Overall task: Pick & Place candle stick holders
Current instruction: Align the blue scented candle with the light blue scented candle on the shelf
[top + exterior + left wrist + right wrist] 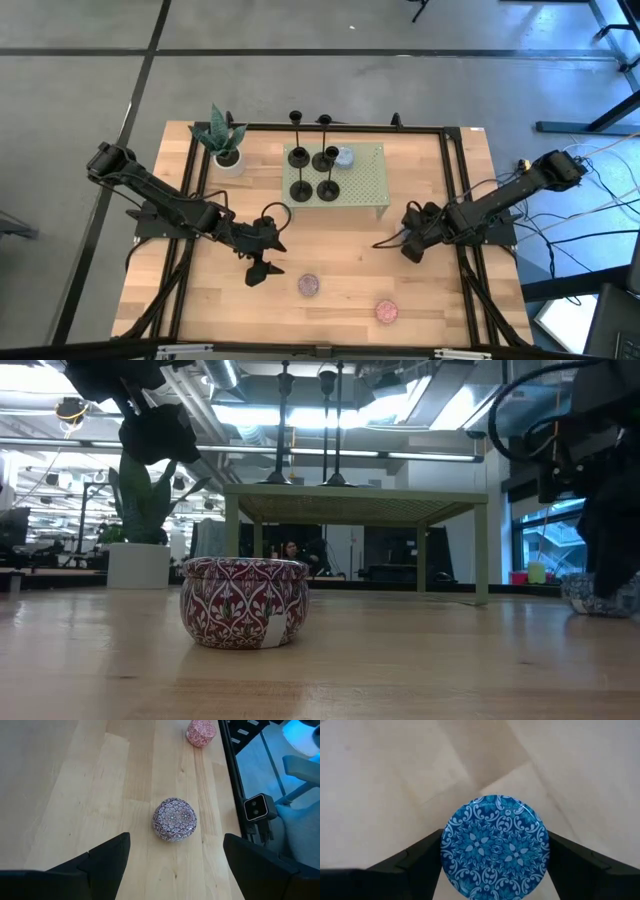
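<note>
Four black candle stick holders [313, 172] stand upright by their disc bases on a green perforated stand [370, 185] at the table's far middle; their stems also show in the low view [305, 425]. My left gripper [263, 268] is open and empty, hovering left of a pink-purple patterned puck [174, 819] that lies on the table. My right gripper [408, 247] is at the table's right, shut on a blue patterned puck [495, 847]. In the high view the gripper hides this puck. My right gripper pinches the blue puck by its round side wall [446, 851], one finger on each opposite side. The fingers come from above, slanting down, and the patterned lid faces the wrist camera. In the low view the puck [600, 596] sits level, down at the tabletop under the gripper.
A potted green plant [224, 142] stands at the far left. A grey-blue puck [345, 157] lies on the green stand beside the holders. A second pink puck [387, 312] lies near the front edge. A black frame [455, 190] borders the table.
</note>
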